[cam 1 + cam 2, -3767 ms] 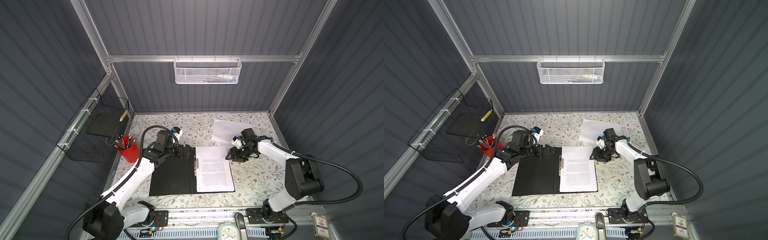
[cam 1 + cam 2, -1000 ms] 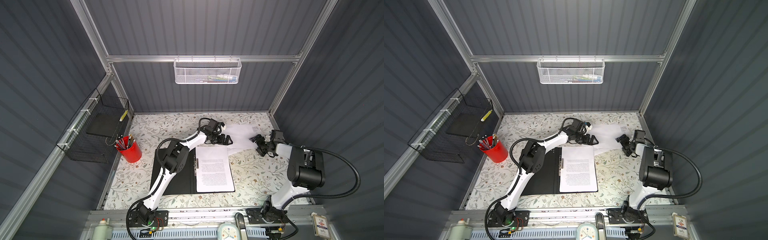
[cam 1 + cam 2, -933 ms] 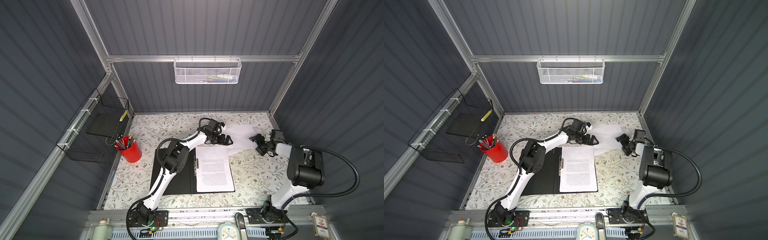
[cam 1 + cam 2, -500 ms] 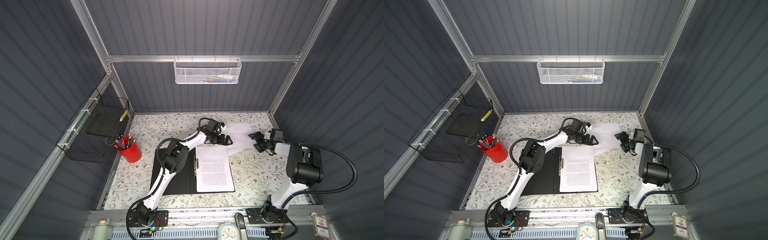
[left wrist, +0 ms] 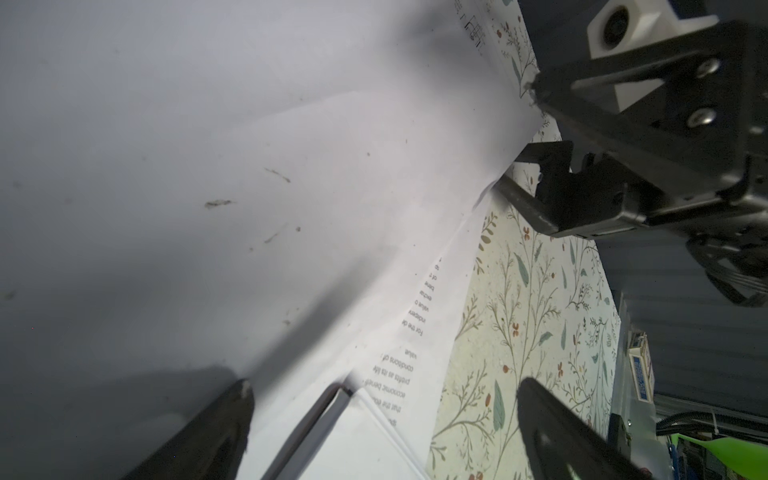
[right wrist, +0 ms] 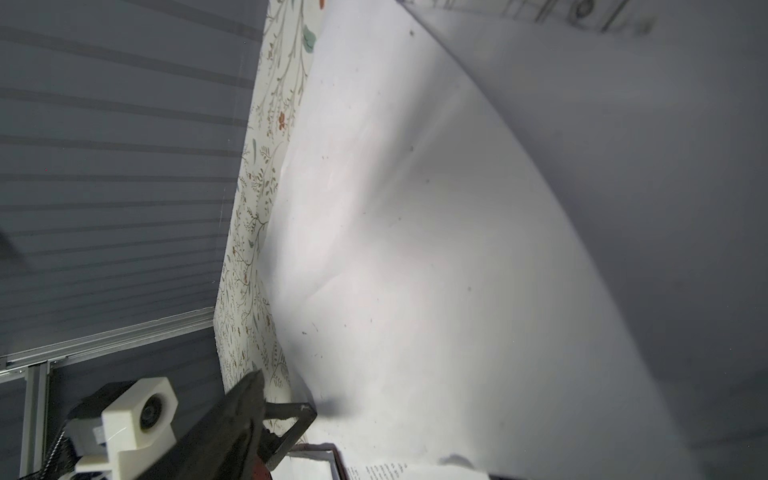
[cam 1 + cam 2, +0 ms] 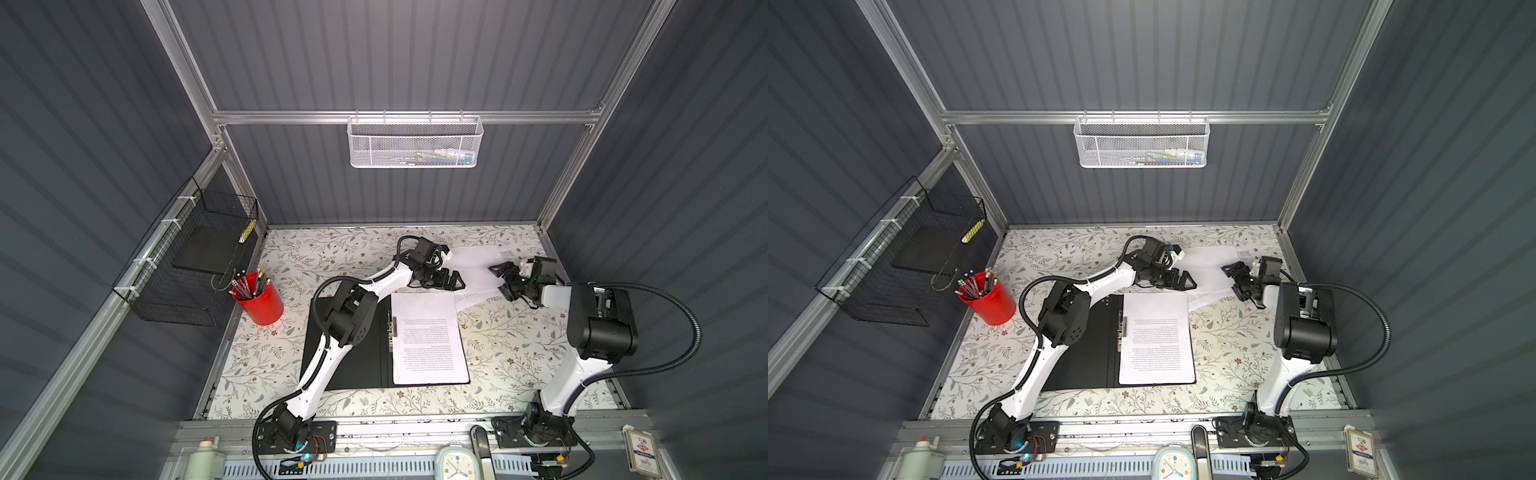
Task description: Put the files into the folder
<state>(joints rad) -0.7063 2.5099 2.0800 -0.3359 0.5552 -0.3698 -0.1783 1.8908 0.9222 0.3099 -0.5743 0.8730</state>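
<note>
Behind open folder point(image 7: 368, 357), loose files point(image 7: 473, 266) bowed; left gripper point(image 7: 457, 281) jaws wide apart at one edge, right gripper point(image 7: 498, 278) jaws apart astride other, contact unclear.

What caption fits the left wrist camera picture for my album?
Open left gripper over loose white sheets, open right gripper at their edge, floral table beneath.

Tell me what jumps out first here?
The left gripper and right gripper face each other, both open, across loose white sheets at the back of the flowered table. Mid-table lies an open black folder with a printed sheet on its right half; a red pencil cup stands left.
</note>
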